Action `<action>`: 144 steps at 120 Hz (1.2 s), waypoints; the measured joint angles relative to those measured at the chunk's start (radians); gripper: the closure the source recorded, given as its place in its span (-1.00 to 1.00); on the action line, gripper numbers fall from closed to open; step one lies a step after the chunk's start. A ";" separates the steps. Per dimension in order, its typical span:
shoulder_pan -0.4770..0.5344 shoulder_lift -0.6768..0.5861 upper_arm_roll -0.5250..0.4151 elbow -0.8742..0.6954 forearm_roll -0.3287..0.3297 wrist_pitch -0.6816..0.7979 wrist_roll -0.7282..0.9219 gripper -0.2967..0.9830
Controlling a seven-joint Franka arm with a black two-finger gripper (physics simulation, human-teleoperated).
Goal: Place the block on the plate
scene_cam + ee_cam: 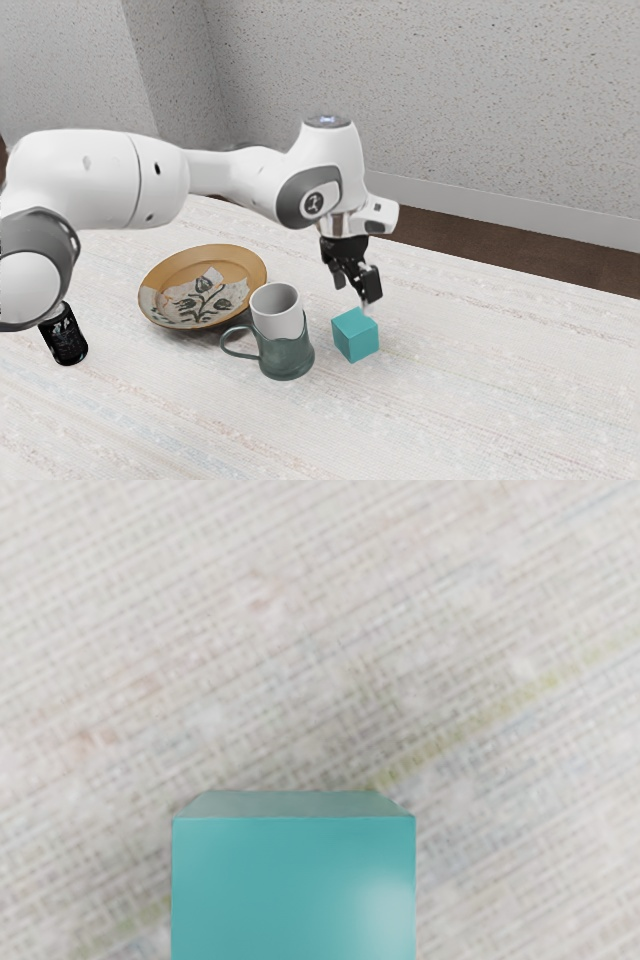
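Claw (356,292) hangs spread just above the block (355,336); mug (285,350) near block, plate (238,262) farther toward the exterior view's left.

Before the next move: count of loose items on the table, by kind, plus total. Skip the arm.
Teal block: 1
Floral plate: 1
Green-and-white mug: 1
Black can: 1
Total: 4

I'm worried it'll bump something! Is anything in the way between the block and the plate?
Yes: the green-and-white mug stands roughly between the block and the plate. A high lift might clear it.
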State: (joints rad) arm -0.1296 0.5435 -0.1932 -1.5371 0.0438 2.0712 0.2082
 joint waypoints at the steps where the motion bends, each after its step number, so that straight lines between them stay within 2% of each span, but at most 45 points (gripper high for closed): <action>1: 0.000 0.001 0.000 0.000 0.000 0.000 0.000 -0.54; 100: 0.007 0.086 0.000 -0.003 -0.001 0.082 -0.004 -0.54; 144: 0.007 0.082 -0.005 -0.029 -0.007 0.104 -0.009 -0.54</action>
State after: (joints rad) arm -0.1230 0.6258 -0.1979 -1.5662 0.0367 2.1754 0.1992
